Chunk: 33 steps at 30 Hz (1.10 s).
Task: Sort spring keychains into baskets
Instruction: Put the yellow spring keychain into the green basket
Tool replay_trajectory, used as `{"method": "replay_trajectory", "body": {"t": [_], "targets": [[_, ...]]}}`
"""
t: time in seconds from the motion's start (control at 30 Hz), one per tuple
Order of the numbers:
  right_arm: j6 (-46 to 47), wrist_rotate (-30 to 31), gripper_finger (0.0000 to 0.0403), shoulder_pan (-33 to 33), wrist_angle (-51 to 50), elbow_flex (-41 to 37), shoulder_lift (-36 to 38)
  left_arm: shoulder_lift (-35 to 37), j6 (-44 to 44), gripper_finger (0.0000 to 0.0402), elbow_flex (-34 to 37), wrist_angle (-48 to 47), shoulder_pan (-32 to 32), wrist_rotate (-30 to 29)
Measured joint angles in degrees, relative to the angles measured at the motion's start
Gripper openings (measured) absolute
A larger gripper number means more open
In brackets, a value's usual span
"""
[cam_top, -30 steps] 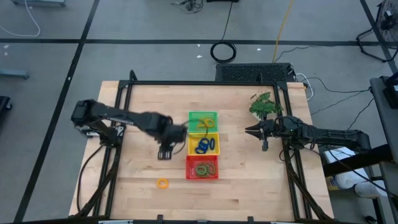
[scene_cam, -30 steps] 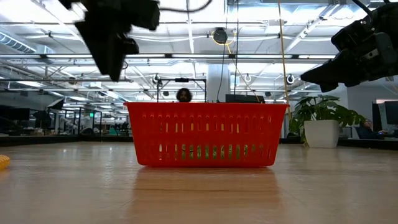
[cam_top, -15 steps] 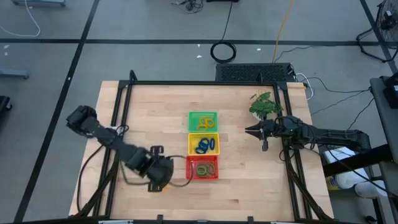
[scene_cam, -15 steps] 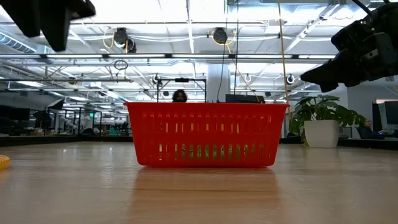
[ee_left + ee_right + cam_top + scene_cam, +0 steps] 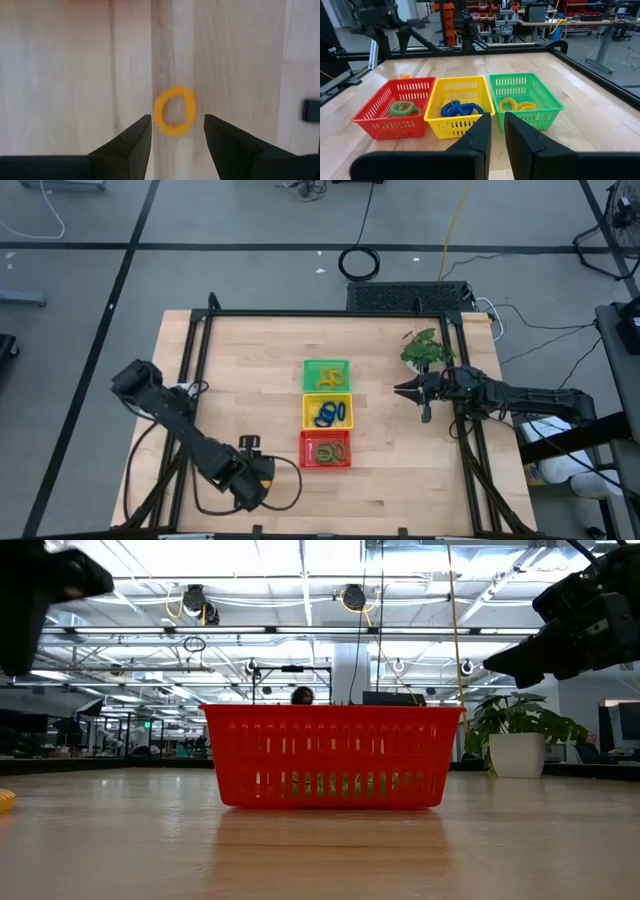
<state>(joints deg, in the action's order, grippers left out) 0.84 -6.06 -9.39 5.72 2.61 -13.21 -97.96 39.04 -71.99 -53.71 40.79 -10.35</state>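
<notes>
Now left gripper (image 5: 174,137) over orange keychain (image 5: 174,111) on bare table (image 5: 400,470), left of red basket (image 5: 326,450); jaws wide, straddling ring, not touching. Right gripper (image 5: 400,391) right of baskets, jaws narrow, empty. Yellow basket (image 5: 327,412), green basket (image 5: 326,375) hold other rings.

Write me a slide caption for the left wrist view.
Left gripper, open, hovers over the last orange-yellow spring keychain lying loose on the wooden table.

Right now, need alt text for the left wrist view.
An orange-yellow spring keychain lies flat on the wooden table, just ahead of the gap between the left tool's two dark, open fingers, which hang above it without touching.
</notes>
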Motion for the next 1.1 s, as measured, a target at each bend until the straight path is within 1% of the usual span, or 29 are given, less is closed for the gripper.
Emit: {"method": "replay_trajectory", "body": {"t": [0.1, 0.27, 0.43, 0.5, 0.67, 0.83, 1.1], "targets": [[0.02, 0.01, 0.0038, -0.02, 0.00, 0.00, 0.00, -1.45, -0.09, 0.0191, 1.67, 2.83, -1.05, 0.42], [0.02, -0.01, 0.0039, -0.01, 0.00, 0.00, 0.02, -4.56, 0.95, 0.0191, 3.59, 4.47, -2.20, 0.58], [0.01, 0.01, 0.0038, -0.01, 0.00, 0.00, 0.01, -7.94, 1.40, 0.0191, 4.94, 4.49, -2.56, 6.47], [0.02, 0.01, 0.0038, 0.00, 0.02, 0.00, 0.02, -9.18, 1.36, 0.0191, 5.13, 4.53, -2.51, 7.76], [0.01, 0.00, 0.0038, -0.02, 0.01, 0.00, 0.02, -10.98, -0.42, 0.0191, 4.85, 5.65, -2.53, 8.02], [0.01, 0.01, 0.0038, 0.00, 0.00, 0.00, 0.02, -11.20, -3.21, 0.0191, 5.01, 7.18, -2.53, 7.91], [0.00, 0.00, 0.0038, 0.00, 0.00, 0.00, 0.02, -11.33, -2.92, 0.0191, 5.03, 7.17, -2.53, 7.91]]}}
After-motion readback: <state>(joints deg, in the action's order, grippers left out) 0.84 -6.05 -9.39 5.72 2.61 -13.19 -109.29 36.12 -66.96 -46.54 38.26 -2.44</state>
